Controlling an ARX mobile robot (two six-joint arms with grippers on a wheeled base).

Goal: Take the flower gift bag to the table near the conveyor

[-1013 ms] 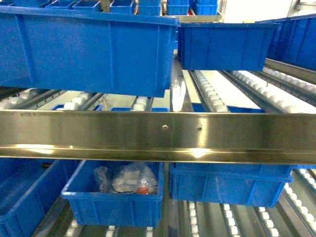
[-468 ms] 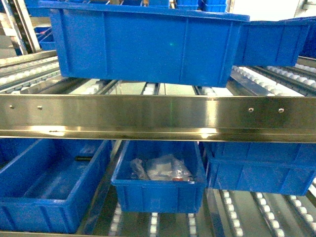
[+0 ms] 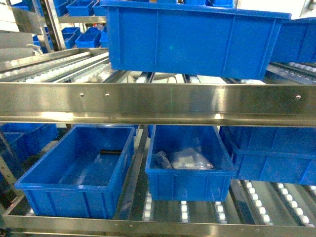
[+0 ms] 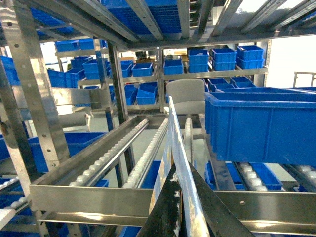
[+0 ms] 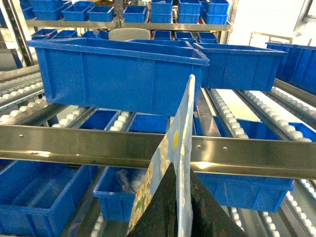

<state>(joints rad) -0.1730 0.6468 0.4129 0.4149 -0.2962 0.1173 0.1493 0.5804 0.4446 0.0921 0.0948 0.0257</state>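
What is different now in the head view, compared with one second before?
The whole rack scene has slid right in the frame: the bin with plastic packets moved to just right of centre, and the open blue bin on the left came further into view. The steel rail still crosses the middle.

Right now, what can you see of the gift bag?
The gift bag shows only in the wrist views, edge-on and upright. In the right view it is a thin flat panel with a pale floral print and a yellow flower, pinched in the right gripper. The left gripper clamps another thin pale edge.
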